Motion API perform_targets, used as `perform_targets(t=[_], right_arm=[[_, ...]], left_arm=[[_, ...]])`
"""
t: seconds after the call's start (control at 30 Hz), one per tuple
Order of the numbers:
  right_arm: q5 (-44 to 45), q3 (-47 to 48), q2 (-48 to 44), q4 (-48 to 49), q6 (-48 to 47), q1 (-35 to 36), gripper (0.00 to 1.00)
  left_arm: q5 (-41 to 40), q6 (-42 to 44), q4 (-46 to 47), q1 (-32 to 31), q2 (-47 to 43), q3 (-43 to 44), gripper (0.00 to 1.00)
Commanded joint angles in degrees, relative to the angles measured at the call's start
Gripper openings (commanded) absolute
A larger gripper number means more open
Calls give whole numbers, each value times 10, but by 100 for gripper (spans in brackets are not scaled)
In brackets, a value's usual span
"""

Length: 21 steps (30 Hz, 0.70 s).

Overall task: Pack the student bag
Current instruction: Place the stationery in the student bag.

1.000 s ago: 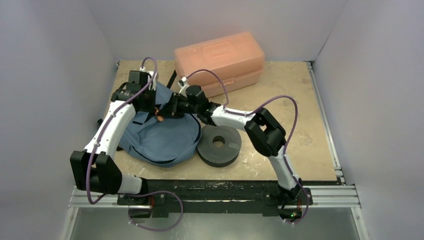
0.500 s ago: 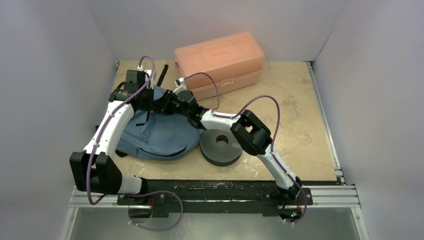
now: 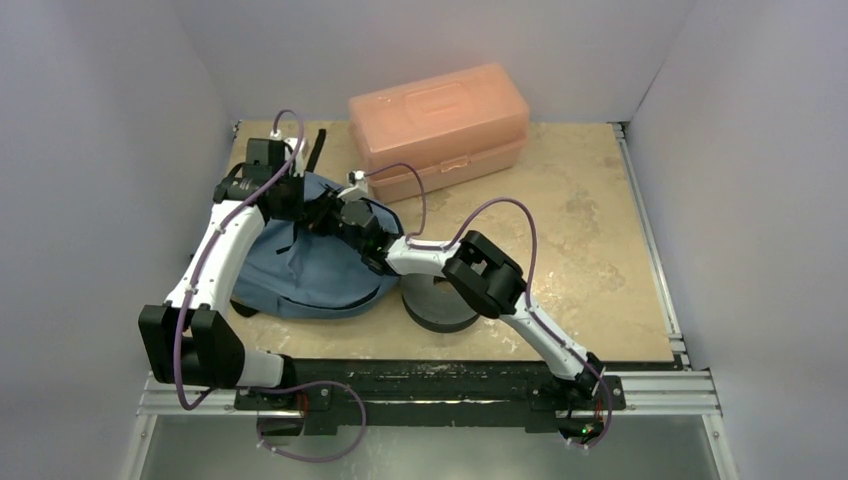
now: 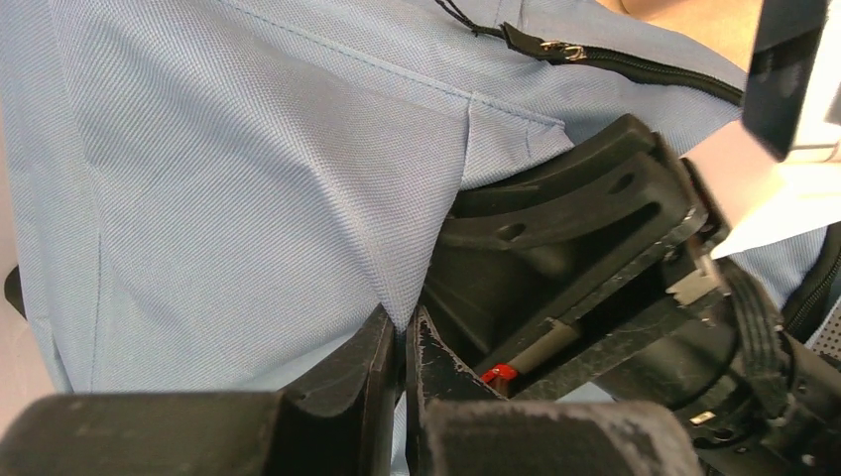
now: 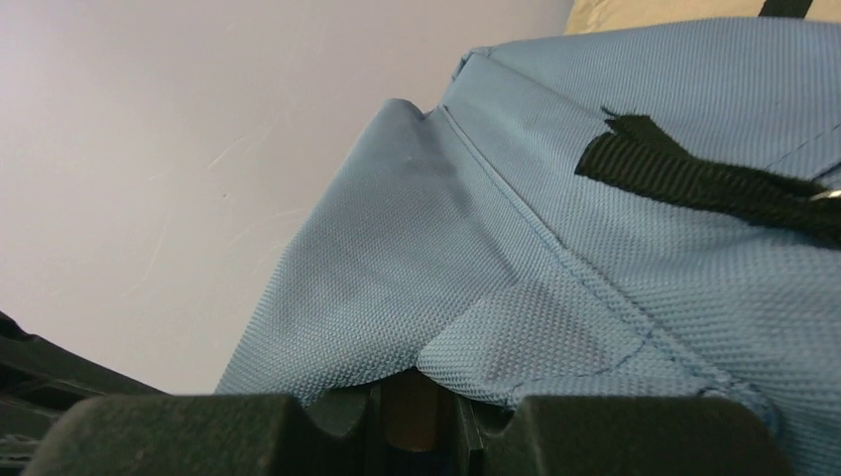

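Tan and stone-patterned, the counter (image 3: 600, 200) carries everything. The student bag (image 3: 300, 275), slate-blue fabric, is the largest thing on it and lies slumped at 9 o'clock from the counter's middle, with a black strap (image 5: 694, 178) across its cloth and a black zipper (image 4: 615, 61) running along one seam. A salmon-pink plastic box (image 3: 440, 120) with its lid down sits at 12 o'clock, near the back wall and just beside the bag's far corner.

The left arm (image 3: 215, 265) runs up the bag's 9 o'clock side and bends in over its 12 o'clock edge. The left jaws are clenched on a raised fold of the bag's blue fabric, pinched thin between the two black tips. The right arm (image 3: 480, 280) stretches from 5 o'clock across to the same upper part of the bag, so both wrists meet there, almost touching.

A dark grey disc (image 3: 430, 308) lies flat at 6 o'clock, touching the bag's 3 o'clock edge and partly covered by the right arm's elbow.

The right jaws are pressed in under a flap of the bag's fabric and grasp something brown.
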Motion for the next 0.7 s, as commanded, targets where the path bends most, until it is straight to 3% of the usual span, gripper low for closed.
perform_targets(t=[0.0, 0.13, 0.3, 0.57, 0.67], right_arm=[[24, 24, 13, 7, -19, 10, 7], [9, 44, 9, -48, -53, 12, 12], [-25, 16, -41, -128, -120, 10, 35], [-79, -44, -106, -176, -248, -1, 46], [-77, -55, -137, -225, -284, -2, 49]], left_arm=[[58, -4, -17, 0, -15, 32, 5], [57, -5, -15, 2, -13, 30, 10], [48, -8, -12, 8, -15, 27, 22], [44, 4, -8, 18, -40, 13, 39], [22, -9, 13, 20, -75, -12, 53]])
